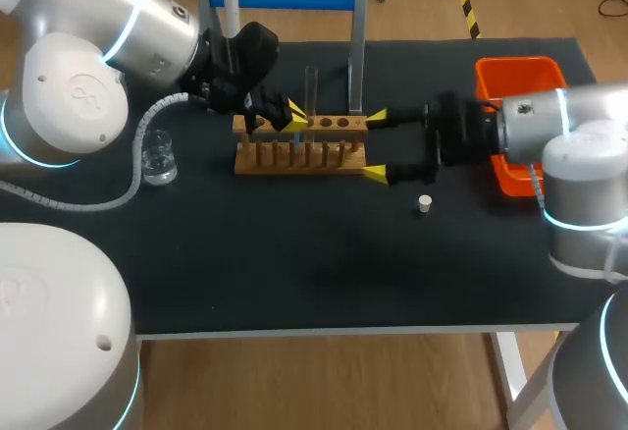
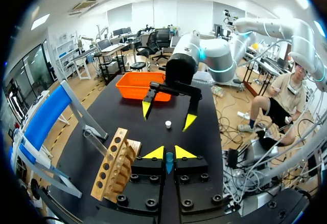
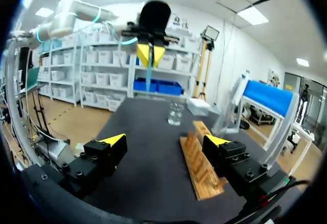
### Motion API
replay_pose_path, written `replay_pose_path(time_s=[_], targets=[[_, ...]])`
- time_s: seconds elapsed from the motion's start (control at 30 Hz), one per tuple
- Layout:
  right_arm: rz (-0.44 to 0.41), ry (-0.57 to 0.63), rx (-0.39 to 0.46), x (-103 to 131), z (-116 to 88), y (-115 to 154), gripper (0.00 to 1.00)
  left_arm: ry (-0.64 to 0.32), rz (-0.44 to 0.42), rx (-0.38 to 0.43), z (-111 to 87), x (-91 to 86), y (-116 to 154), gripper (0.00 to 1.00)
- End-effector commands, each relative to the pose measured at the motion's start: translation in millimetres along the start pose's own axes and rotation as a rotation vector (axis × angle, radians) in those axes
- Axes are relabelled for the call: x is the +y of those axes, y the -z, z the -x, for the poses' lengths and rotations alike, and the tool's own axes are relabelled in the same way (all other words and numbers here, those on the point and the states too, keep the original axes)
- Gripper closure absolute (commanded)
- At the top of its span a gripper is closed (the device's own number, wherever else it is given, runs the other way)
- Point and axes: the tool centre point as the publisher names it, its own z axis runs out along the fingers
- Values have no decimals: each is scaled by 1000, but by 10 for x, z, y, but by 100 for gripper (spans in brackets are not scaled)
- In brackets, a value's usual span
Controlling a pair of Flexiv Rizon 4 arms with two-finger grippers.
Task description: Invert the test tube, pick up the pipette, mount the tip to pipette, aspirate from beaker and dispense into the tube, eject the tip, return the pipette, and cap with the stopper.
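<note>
Alignment matters: the left gripper [image 2: 169, 153], pinching the thin blue pipette [image 3: 148, 74] tip, should hold it vertical above the wooden peg rack [image 1: 294, 160]; the right gripper [image 1: 376, 144], spread, brackets the rack's end.

Left gripper [image 1: 291, 113] angled downward, fingers pinched on a thin blue tip [image 2: 169, 160]. Right gripper [image 1: 376, 145] held level, jaws spread wide, facing the left one.

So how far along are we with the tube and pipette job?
Early on, it seems. The test tube stands upright in the wooden rack, so inverting looks done. In hand: the left gripper is shut on a thin blue piece, likely the tip, above the rack; the right gripper is open at the rack's end. Left: aspirating from the beaker, dispensing, and capping, since the stopper lies loose on the table.
</note>
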Motion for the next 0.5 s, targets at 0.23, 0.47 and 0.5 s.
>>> replay_pose_path(time_s=[0.23,0.47,0.5], targets=[[159,-40,96,218,-133,-186,0,1,4,2,2,-4,12,100],[206,-76,132,416,-255,-290,0,1,4,2,2,-4,12,100],[214,-81,137,438,-265,-305,0,1,4,2,2,-4,12,100]])
